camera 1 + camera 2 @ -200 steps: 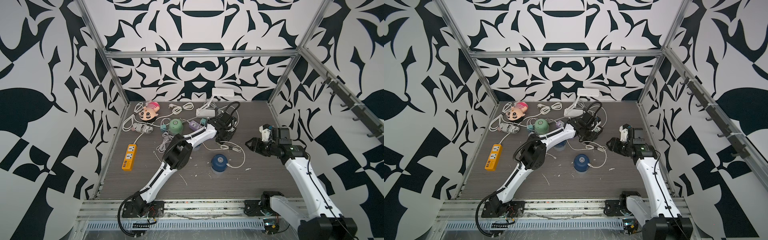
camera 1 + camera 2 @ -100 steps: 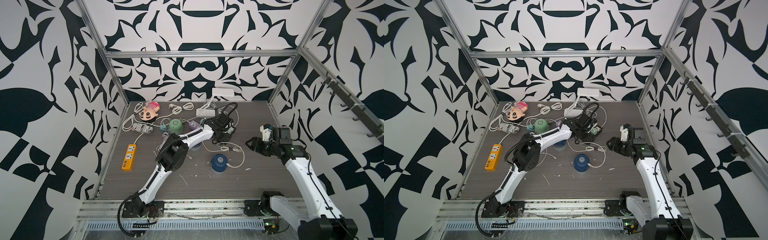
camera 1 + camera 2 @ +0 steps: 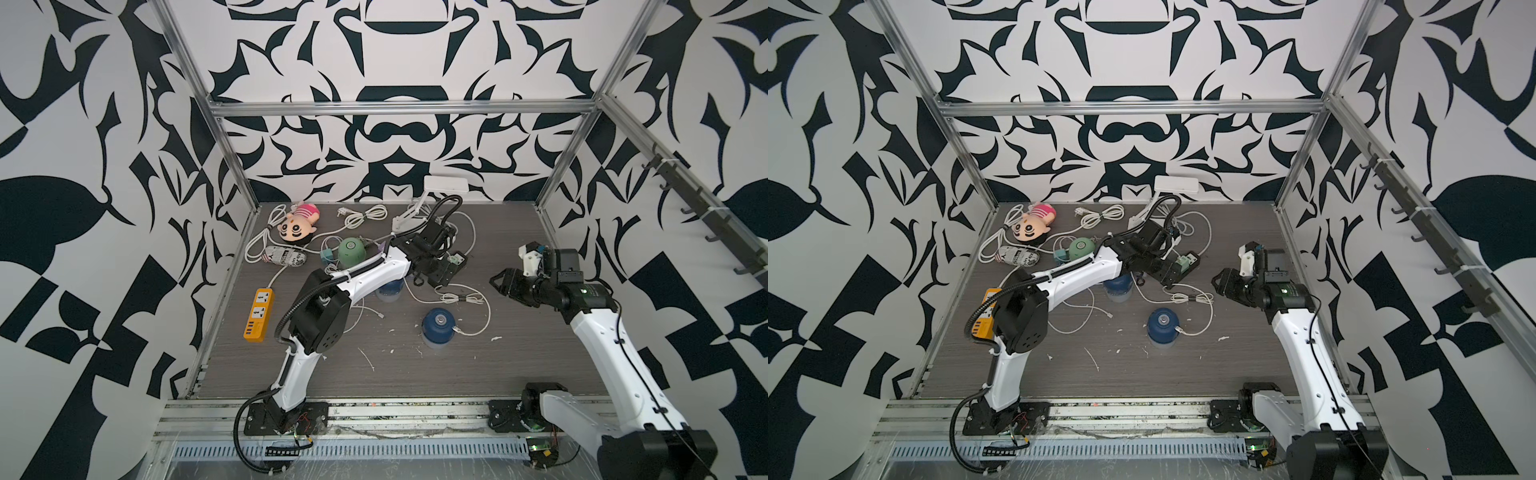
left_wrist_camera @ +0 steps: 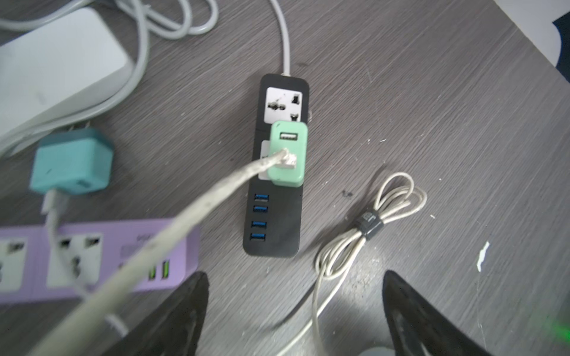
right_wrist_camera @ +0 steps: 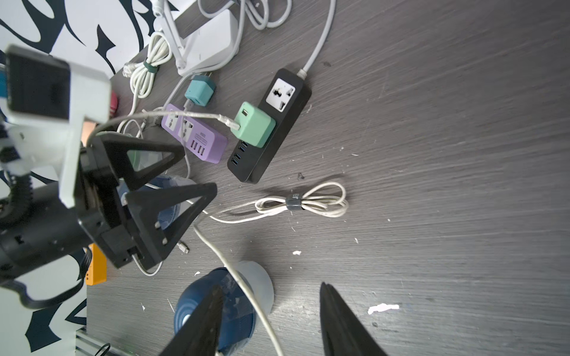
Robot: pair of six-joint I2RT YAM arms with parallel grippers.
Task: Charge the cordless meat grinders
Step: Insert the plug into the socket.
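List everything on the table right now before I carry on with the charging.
Meat grinders: three; navy mid-table, navy partly under the left arm, mint green further back.
Power strips: three; black and purple mid-back, orange at left.
Plug adapters: at least two; mint in the black strip, teal loose beside purple.
Cables: several, white; one bundled beside the black strip.
White device: one, back edge.
Plush doll: one, pink, back left.
Patterned pouch: one, black-white, beside doll.
Left pincer: open, empty, near the black strip.
Right pincer: open, empty, right side.
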